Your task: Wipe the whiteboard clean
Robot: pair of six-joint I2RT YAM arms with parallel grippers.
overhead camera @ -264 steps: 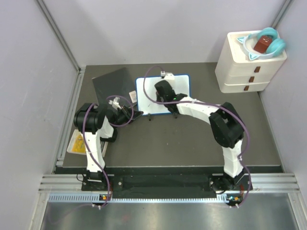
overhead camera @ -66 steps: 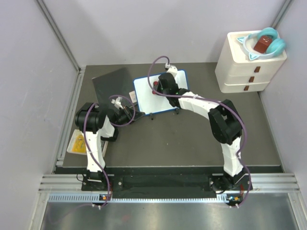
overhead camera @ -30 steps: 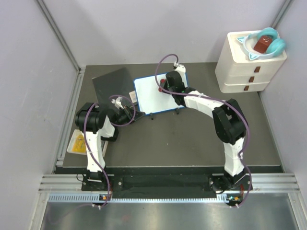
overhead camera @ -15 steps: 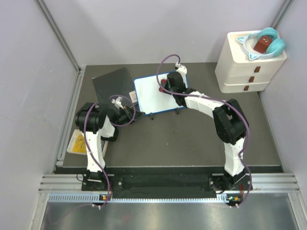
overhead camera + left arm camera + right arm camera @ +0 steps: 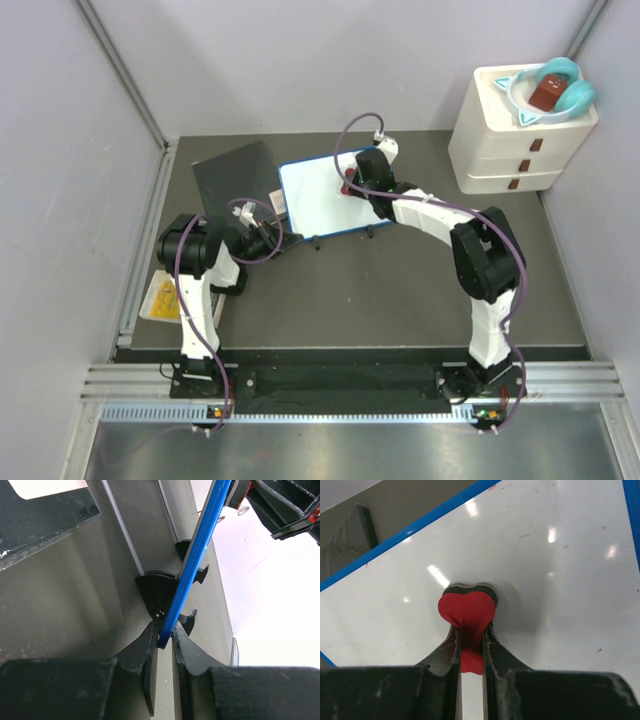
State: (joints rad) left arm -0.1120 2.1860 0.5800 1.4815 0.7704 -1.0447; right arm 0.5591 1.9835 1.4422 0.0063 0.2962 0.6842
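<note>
Outstretched right end effector (image 5: 470,632) clamps a red heart-shaped eraser (image 5: 466,611) against the blue-rimmed whiteboard (image 5: 555,570); left end effector (image 5: 163,641) pinches its edge.

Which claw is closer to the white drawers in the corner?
The right claw: holding a red eraser on the whiteboard, it sits on the side toward the white drawers. The left claw pinches the whiteboard's opposite edge, farther from them.
</note>
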